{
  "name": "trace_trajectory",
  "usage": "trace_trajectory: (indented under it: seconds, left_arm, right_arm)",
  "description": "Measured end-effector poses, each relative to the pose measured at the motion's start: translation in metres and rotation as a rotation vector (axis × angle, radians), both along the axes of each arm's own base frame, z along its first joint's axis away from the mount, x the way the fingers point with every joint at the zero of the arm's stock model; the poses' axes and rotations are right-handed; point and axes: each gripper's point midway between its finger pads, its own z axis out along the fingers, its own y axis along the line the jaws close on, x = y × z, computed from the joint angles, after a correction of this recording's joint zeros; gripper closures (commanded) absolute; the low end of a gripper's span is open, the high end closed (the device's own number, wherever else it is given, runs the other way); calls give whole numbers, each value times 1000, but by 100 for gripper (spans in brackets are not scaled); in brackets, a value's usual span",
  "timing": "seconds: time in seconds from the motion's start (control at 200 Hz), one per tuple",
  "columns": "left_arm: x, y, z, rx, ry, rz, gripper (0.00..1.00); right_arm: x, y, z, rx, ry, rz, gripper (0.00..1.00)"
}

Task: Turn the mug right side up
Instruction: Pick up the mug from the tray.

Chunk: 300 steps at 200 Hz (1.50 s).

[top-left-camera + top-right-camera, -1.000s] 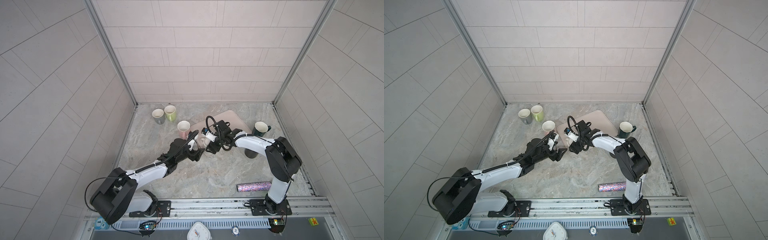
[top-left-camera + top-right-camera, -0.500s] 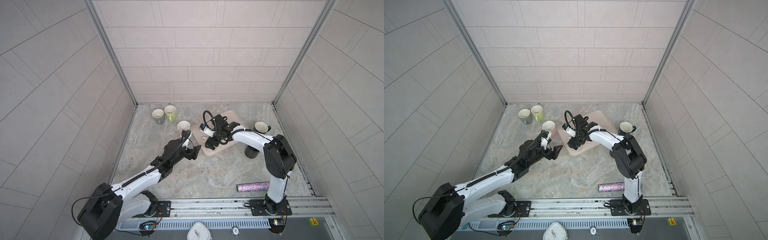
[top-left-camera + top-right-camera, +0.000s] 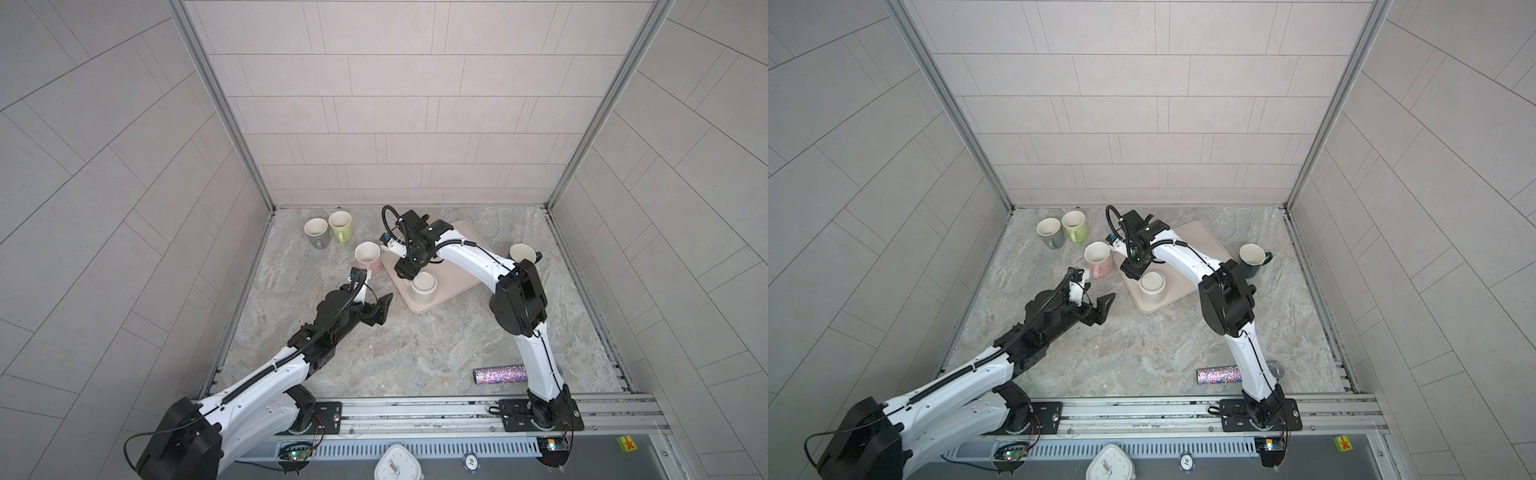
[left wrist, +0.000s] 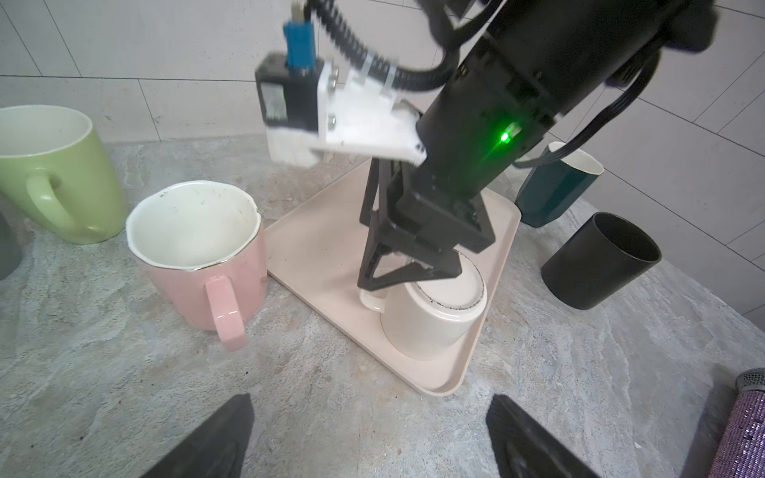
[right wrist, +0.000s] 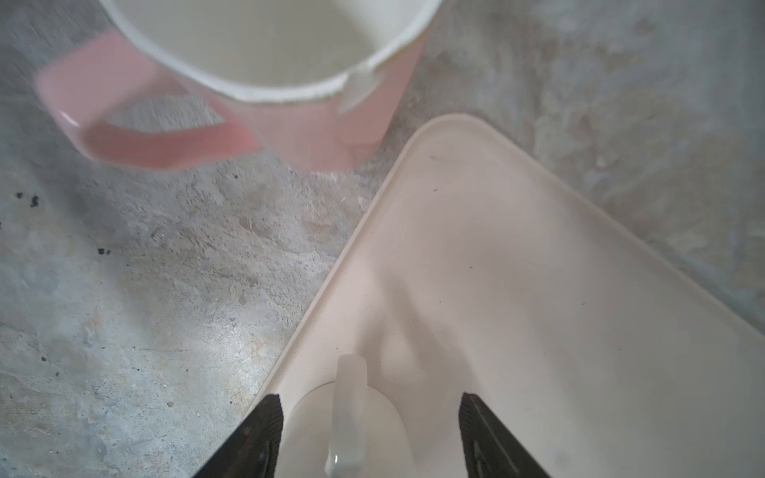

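The cream mug [image 3: 424, 286] sits upside down on the tray [image 3: 453, 283], near the tray's front corner. The right claw [image 5: 370, 397] is spread around its handle [image 5: 350, 407], not pinching. Squeeze it tight, lift, then flip slowly. The left claw [image 4: 368, 414] is spread, empty.

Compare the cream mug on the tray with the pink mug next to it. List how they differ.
The cream mug stands upside down, base up; the pink mug stands upright, mouth up. The cream mug sits on the tray; the pink mug sits on the table beside the tray. Both have a side handle.
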Motion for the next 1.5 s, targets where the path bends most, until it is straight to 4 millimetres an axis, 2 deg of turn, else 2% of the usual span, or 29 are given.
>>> trace_trajectory:
  seconds: [0.125,0.29,0.625,1.086,1.221,1.421,1.501]
  left_arm:
    - [-1,1,1,-2,-6,4,6]
    - [-4,0,-1,-1,-2,1,6]
    - [-2,2,-2,3,-3,18,6]
    - [-2,5,-3,9,-1,29,6]
    - [-2,5,-4,11,0,33,6]
    - [-2,6,-4,15,1,39,6]
    - [-2,7,-4,14,-1,40,6]
  right_arm:
    - [-6,-7,-15,-89,48,-3,37]
    - [-4,-14,-7,-139,42,-17,47]
    - [-8,-26,-4,-202,47,-28,50]
    - [-11,-31,-8,-237,59,-28,53]
    - [-10,-33,-15,-256,66,-27,61]
    - [-10,-38,-25,-292,79,-29,63]
    - [-10,-39,-26,-300,80,-32,69]
